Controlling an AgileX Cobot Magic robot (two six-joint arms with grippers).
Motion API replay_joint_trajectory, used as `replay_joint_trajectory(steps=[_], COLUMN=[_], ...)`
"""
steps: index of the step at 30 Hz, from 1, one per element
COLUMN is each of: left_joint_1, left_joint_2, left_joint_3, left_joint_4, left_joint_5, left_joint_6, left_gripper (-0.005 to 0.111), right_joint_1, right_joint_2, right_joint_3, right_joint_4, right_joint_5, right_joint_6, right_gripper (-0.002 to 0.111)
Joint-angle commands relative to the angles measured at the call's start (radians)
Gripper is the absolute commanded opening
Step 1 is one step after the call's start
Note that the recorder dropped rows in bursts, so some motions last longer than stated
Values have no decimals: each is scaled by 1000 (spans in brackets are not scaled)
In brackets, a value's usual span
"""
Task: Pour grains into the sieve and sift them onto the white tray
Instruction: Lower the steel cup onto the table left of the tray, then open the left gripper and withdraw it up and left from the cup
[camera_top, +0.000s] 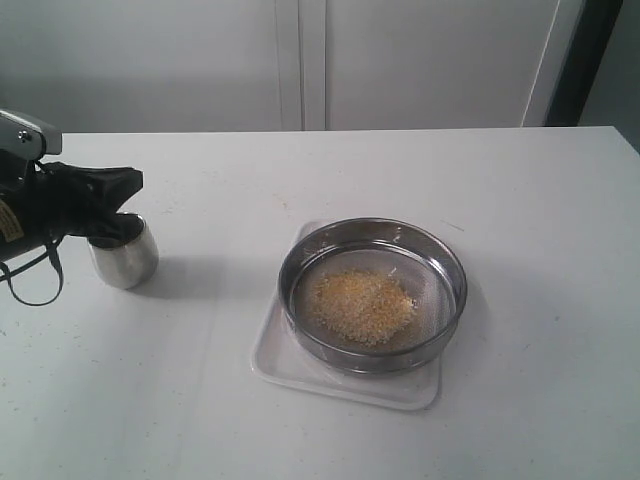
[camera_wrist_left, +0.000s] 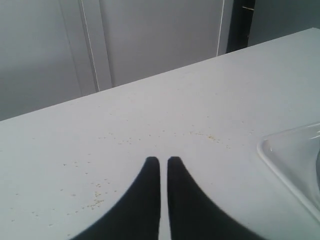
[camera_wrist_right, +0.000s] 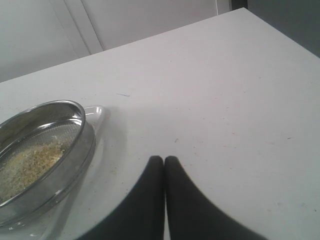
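The steel sieve (camera_top: 372, 362) stands on the white tray (camera_top: 345, 385) right of the table's middle. A heap of yellow and whitish grains (camera_top: 362, 305) lies on its mesh. My left gripper (camera_top: 130, 182) hangs at the left edge of the exterior view, just over a small steel cup (camera_top: 128, 258). In the left wrist view its fingers (camera_wrist_left: 160, 160) stand almost together with nothing between them, and a corner of the tray (camera_wrist_left: 295, 160) shows. My right gripper (camera_wrist_right: 163, 159) is shut and empty over bare table, beside the sieve (camera_wrist_right: 82, 145) and its grains (camera_wrist_right: 25, 165). It is outside the exterior view.
The small steel cup stands upright on the white table's left part. Stray grains (camera_wrist_left: 97, 192) are scattered on the tabletop near the left gripper. A grey wall with panel seams runs behind the table's far edge.
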Motion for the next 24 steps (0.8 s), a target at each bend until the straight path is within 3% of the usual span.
replay_joint_trajectory(steps=[1,10,16,24], left_joint_1=[1,1,1,1], left_joint_2=[-10,-16,-89,-240], left_joint_3=[4,4,4,4], left_joint_4=[14,11,11,23], left_joint_5=[3,44,231,554], left_joint_6=[-19,-86,-154,-394], left_gripper=[0,0,0,0], right_joint_1=[1,1,1,1], right_joint_2=[-4,-4,-4,-4], right_joint_3=[7,7,7,7], right_joint_4=[0,0,0,0], right_joint_5=[-14,-14,-14,-14], right_joint_6=[3,3,3,3], right_gripper=[0,0,0,0])
